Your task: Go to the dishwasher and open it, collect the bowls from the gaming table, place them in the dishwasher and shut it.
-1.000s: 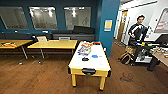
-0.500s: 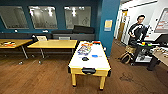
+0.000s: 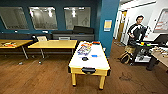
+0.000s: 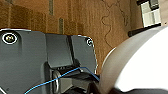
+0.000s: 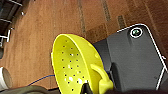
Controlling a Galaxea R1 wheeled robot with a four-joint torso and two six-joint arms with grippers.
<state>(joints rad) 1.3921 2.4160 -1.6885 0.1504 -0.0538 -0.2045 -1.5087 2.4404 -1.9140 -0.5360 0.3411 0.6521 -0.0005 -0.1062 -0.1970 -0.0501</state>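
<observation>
nothing moved; right hand carries yellow colander [image 5: 72, 67].

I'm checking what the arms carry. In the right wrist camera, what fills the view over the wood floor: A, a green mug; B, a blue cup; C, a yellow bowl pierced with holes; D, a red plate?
C: a yellow bowl dotted with small holes sits close against the camera, above the brown wood floor.
</observation>
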